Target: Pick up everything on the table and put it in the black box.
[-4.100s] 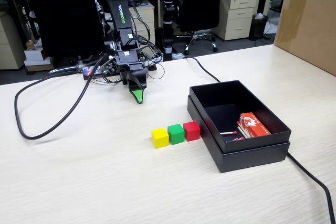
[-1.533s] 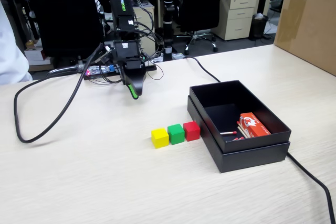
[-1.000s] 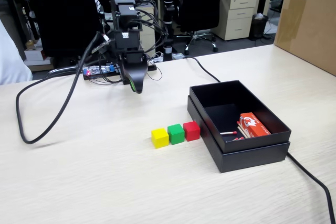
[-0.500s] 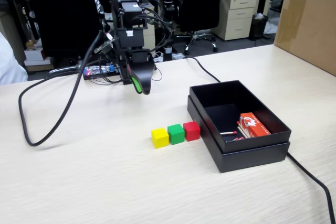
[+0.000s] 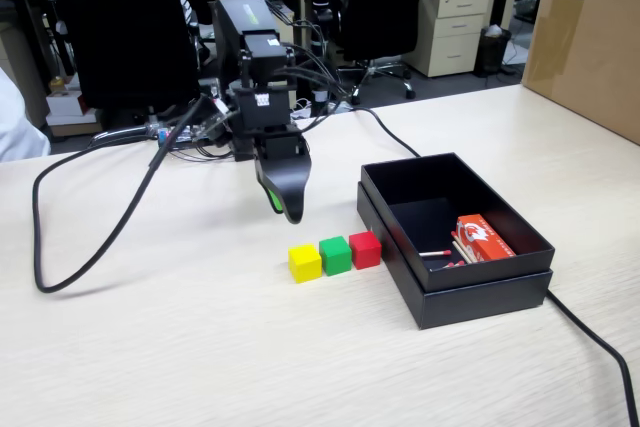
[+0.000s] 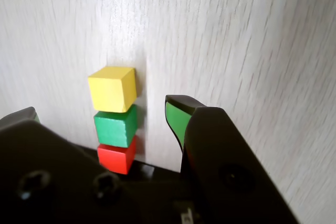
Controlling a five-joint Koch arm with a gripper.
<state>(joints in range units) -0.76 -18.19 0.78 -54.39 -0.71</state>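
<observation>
Claw (image 6: 100,111) parted, above yellow cube (image 6: 112,88)

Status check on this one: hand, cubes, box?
Hand open, empty, above cube row. Yellow cube, green cube, red cube on table. Black box holds matchbox. Path clear.

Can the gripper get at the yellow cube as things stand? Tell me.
Probably yes. The open gripper hangs above the yellow cube, which ends the row, touching only the green cube; nothing lies between.
</observation>
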